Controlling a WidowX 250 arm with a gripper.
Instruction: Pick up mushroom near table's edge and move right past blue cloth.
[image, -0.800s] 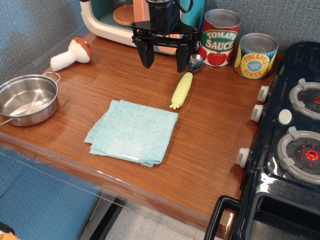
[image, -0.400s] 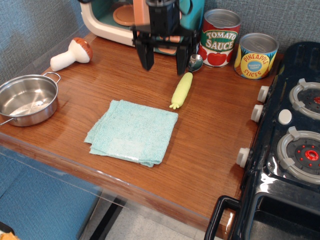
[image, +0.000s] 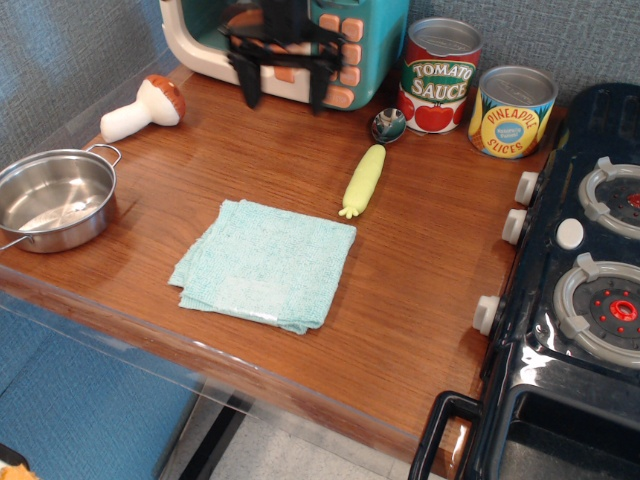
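Observation:
The mushroom (image: 142, 108), white stem and reddish-brown cap, lies on its side near the far left edge of the brown table (image: 420, 270). The blue cloth (image: 265, 262) lies flat in the middle of the table. My black gripper (image: 283, 92) hangs open and empty above the table's back, in front of the toy oven, to the right of the mushroom and clear of it.
A steel pot (image: 55, 197) stands at the left front. A metal spoon (image: 388, 124) with a yellow-green handle lies behind the cloth. Tomato sauce can (image: 440, 75) and pineapple can (image: 512, 110) stand at the back. A black toy stove (image: 580, 290) fills the right.
My gripper has moved left and back, away from the spoon toward the mushroom's side, staying open. Nothing else has moved.

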